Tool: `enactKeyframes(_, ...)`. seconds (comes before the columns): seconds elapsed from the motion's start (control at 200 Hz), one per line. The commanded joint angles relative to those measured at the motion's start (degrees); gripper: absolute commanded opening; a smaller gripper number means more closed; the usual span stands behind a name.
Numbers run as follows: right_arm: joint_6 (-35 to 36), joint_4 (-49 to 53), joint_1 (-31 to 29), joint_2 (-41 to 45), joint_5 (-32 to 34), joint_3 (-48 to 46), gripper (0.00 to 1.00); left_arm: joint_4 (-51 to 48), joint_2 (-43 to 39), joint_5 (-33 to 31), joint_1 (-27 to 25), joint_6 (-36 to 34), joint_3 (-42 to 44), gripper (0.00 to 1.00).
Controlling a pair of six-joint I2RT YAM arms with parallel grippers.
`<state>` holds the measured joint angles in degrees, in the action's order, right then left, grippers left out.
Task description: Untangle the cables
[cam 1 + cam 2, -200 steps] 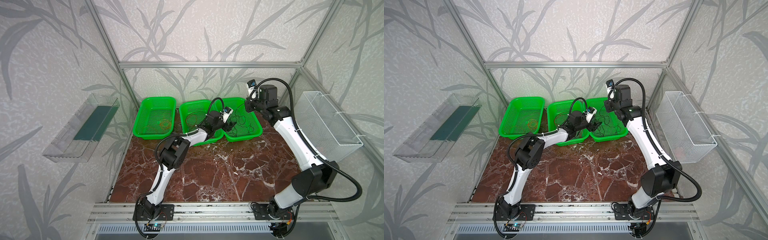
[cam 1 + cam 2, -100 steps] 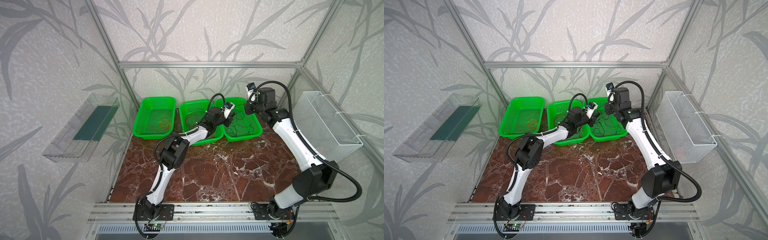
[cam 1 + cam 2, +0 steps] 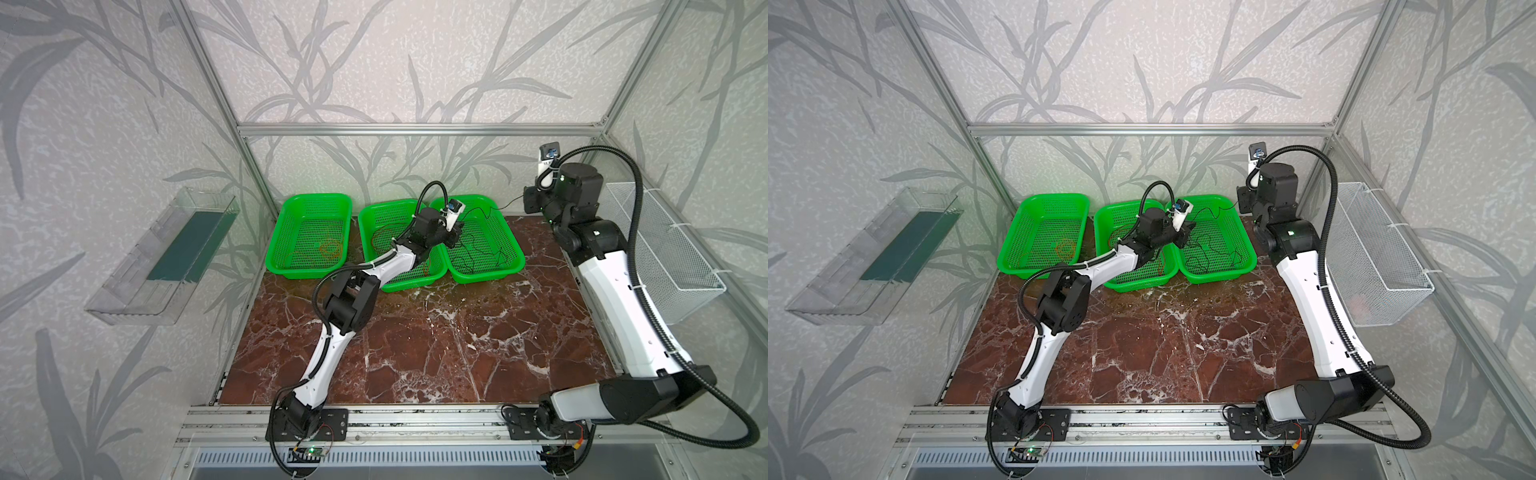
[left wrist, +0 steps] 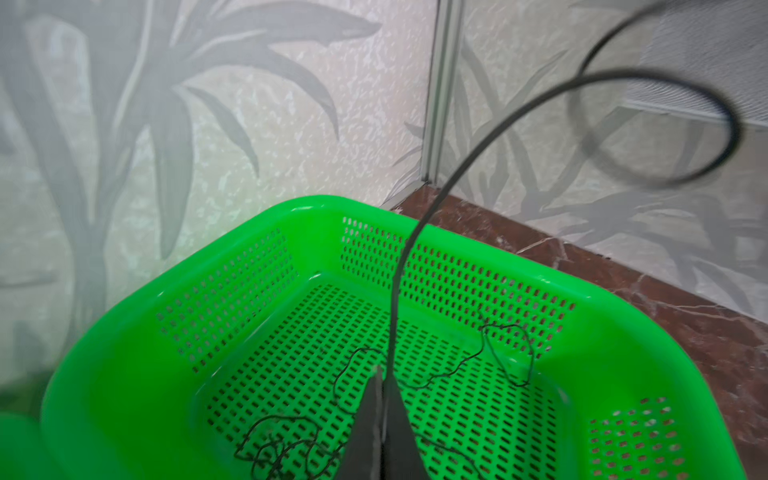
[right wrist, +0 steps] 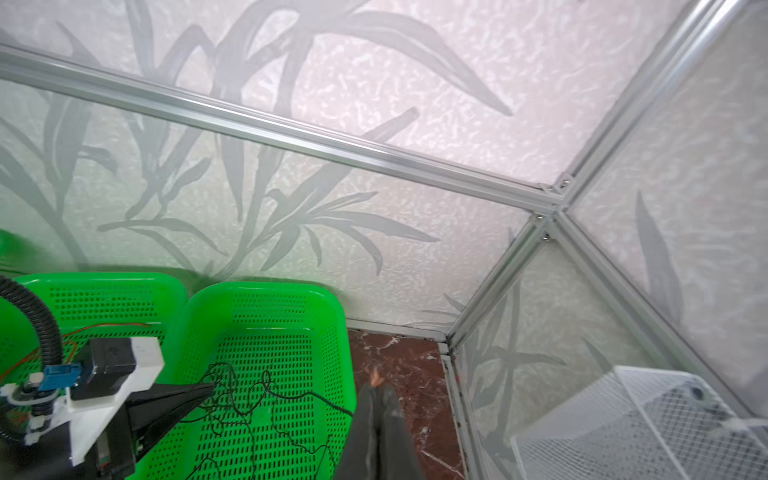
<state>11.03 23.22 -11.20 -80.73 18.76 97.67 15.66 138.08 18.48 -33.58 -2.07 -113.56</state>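
Observation:
Thin black cables [image 3: 478, 253] lie tangled in the right green basket [image 3: 515, 257]. My left gripper [image 3: 459, 227] hangs over that basket, shut on one black cable [image 4: 398, 282] that rises from its tips and loops away. That strand runs through the air to my right gripper [image 3: 525, 203], raised beyond the basket's far right corner and shut on the cable [image 5: 336, 405] near its end. Orange cables [image 3: 328, 249] rest in the left basket [image 3: 286, 208]. Red and orange ones [image 3: 382, 237] lie in the middle basket [image 3: 365, 216].
The three baskets stand in a row at the back of the marble table [image 3: 436, 340]. A white wire basket [image 3: 665, 257] hangs on the right wall and a clear tray [image 3: 166, 257] on the left wall. The metal frame post is close behind my right gripper.
My left gripper has shut on the black cable over the right basket. The right arm has swung right and away from the basket, drawing the cable out.

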Motion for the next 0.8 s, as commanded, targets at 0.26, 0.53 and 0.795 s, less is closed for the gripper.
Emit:
enactKeyframes(0.26,-0.6,-2.5,-1.1,8.3,1.1,-17.2,0.0,-12.1,9.1,-10.7,2.4,9.2,-17.9,0.0)
enactKeyframes(0.53,-9.5,-17.2,-2.7,6.9,1.9,-33.9,0.0,-12.5,13.6,-12.8,2.0,13.0,-26.9,0.0)
enactKeyframes(0.795,-13.0,-28.1,-1.2,0.4,-0.3,-40.9,0.0,-10.0,16.0,-11.4,1.1,16.2,-31.1,0.0)
